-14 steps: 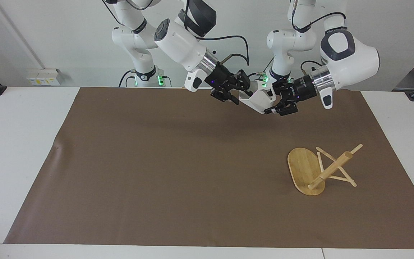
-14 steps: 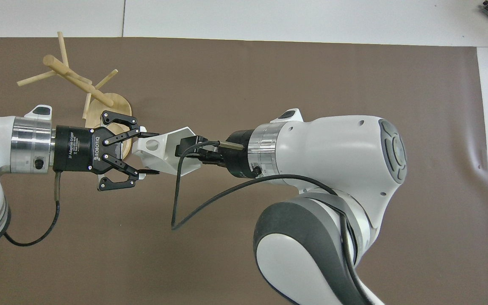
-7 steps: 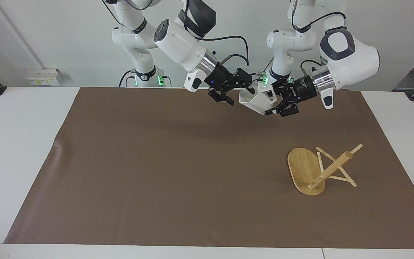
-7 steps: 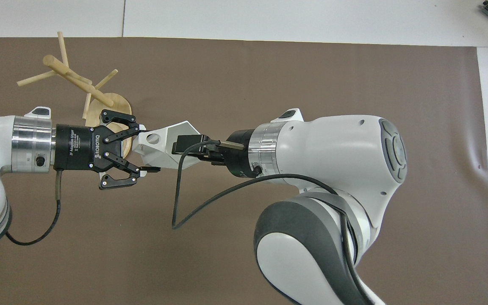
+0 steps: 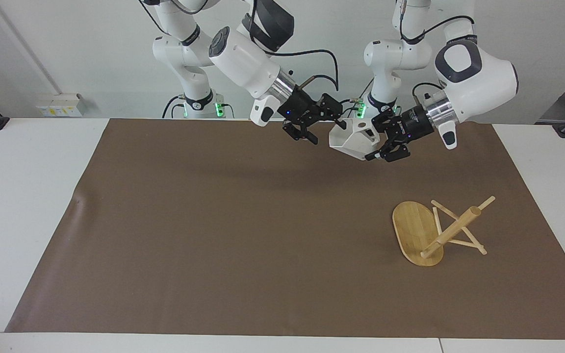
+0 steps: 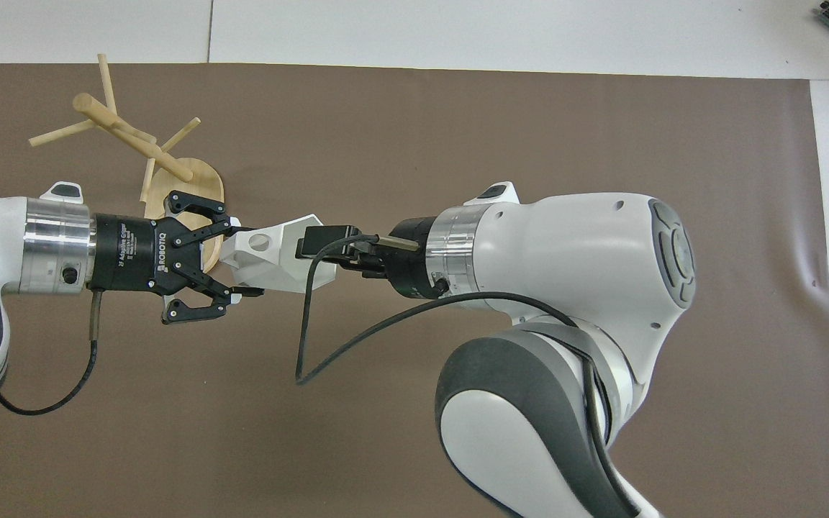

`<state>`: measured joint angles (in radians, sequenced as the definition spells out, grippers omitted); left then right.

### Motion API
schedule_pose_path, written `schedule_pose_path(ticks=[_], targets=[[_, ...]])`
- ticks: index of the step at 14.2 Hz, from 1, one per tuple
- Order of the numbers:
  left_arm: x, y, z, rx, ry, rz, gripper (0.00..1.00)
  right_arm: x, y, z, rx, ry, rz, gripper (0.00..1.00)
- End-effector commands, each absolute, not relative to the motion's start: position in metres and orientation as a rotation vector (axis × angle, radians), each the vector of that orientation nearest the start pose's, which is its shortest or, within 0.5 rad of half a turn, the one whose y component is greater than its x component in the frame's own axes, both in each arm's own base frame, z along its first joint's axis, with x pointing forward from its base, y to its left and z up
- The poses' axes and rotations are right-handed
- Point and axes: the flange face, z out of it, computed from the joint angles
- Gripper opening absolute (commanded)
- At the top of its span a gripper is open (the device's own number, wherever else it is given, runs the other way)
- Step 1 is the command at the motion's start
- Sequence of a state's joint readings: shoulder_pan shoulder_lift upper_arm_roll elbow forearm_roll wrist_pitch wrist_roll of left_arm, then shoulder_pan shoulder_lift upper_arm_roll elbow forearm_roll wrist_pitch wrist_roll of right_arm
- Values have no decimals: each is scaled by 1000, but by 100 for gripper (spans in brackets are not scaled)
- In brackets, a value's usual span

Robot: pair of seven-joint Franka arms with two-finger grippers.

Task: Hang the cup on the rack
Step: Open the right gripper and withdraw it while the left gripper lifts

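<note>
The white faceted cup [image 5: 352,139] hangs in the air over the part of the brown mat nearest the robots, tilted on its side. My left gripper [image 5: 372,141] is shut on its handle end, and the handle's round hole [image 6: 260,242] shows from above. My right gripper [image 5: 328,133] is open beside the cup's mouth with nothing held. The bamboo rack [image 5: 451,228] stands upright on the mat toward the left arm's end, its oval base [image 5: 412,228] flat on the mat and its pegs up in the air. In the overhead view the left gripper [image 6: 245,257] covers part of the rack's base [image 6: 191,180].
The brown mat [image 5: 223,220] covers most of the white table [image 5: 22,196]. A black cable [image 6: 328,352] loops down from the right wrist over the mat.
My right gripper opened, let go of the cup and drew back a little. My left gripper, still holding the cup, shifted it slightly away from the right gripper.
</note>
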<state>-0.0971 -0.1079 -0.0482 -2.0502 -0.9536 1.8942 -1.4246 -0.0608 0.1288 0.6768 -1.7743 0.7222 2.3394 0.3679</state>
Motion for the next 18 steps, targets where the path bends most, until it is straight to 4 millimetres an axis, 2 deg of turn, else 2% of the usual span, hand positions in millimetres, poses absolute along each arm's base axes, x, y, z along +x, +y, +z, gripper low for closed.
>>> schedule_pose_path(ticks=[1,3,6,9,12,18], targets=[[510,-122,513,1638,1801,-820,0,536,337,548,-2315,236,-84,100],[508,-117,506,1696,1843,-784,0,555,306,544,-2351,255,-136,100],[505,-109,497,1676,1887,-776,0,579,261,538,-2447,276,-236,100],[510,-92,491,1484,2060,-734,0,593,221,528,-2538,303,-286,100],[518,-78,479,1201,2252,-686,0,604,172,520,-2663,279,-303,100],[530,-74,467,980,2334,-578,0,618,75,508,-2926,123,-366,100]])
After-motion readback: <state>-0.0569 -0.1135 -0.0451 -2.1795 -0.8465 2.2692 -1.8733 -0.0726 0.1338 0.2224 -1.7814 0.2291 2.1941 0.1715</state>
